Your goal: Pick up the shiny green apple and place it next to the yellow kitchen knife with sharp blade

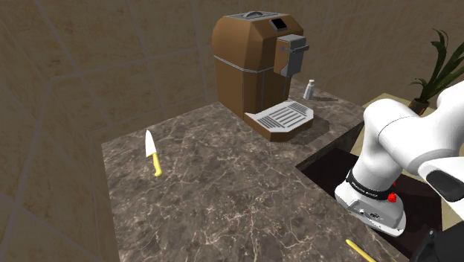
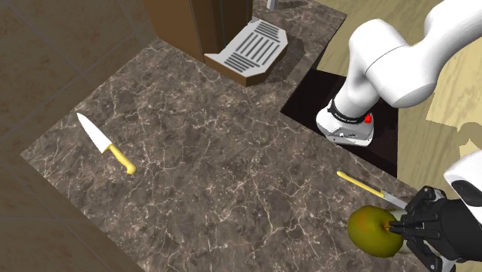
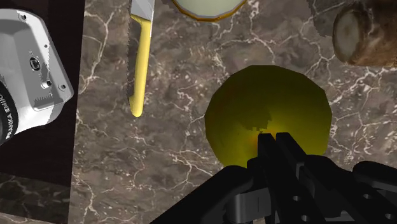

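Apple, yellow-green and glossy, hangs from the fingers above the near corner of the marble surface, by the stand, at the second exterior view's lower right. End effector is right at it. In the wrist view the two black fingers are drawn together with barely a slit between them, tips over the apple's near side and not straddling it. So it reads as closed on the apple's top at the stem, holding it up. Main risk: pressing on with closed fingers would just shove or roll the round apple, and it is close to the surface's edge, so it could go off. It needs to carry the apple over to the target knife. A shallow pinch on smooth skin would likely squirt it out. Second risk is the wrong target. A serrated yellow-handled knife lies just beside the apple, while the yellow-handled knife with the broad white blade lies well apart across the surface, toward the shoulder view's left. I judge the broad-bladed one is meant, so dropping by the near knife would fail. Carry risks: a long traverse with a weak grip, and the dark recess beside the path could swallow a drop. A pale bowl and a brown cylinder near the apple could get bumped on the way. At release the apple may roll onto the blade.
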`<state>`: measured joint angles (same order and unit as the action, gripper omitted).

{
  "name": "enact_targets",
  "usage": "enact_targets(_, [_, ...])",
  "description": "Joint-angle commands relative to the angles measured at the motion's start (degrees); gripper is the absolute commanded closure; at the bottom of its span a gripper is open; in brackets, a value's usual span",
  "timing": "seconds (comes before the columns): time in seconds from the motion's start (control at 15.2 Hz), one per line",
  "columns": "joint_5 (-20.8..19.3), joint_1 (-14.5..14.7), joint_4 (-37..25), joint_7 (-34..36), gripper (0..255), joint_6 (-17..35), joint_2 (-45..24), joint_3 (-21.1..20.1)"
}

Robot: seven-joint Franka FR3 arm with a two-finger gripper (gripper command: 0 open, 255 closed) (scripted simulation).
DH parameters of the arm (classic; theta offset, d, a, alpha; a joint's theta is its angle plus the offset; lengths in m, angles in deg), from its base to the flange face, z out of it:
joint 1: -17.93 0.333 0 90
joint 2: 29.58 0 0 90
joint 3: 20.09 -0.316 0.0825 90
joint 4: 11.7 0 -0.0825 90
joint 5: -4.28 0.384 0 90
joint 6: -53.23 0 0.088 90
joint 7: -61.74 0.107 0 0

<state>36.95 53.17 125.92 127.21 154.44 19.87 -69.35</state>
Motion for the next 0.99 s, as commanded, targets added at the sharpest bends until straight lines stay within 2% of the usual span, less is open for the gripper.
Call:
enact_targets(0.0, [0.67,0.0,1.26,-0.11,255,1.58,-0.16,-0.97])
enact_targets(0.92, [5.2,-0.18,8.34,-0.79,255,11.32,-2.05,-7.64])
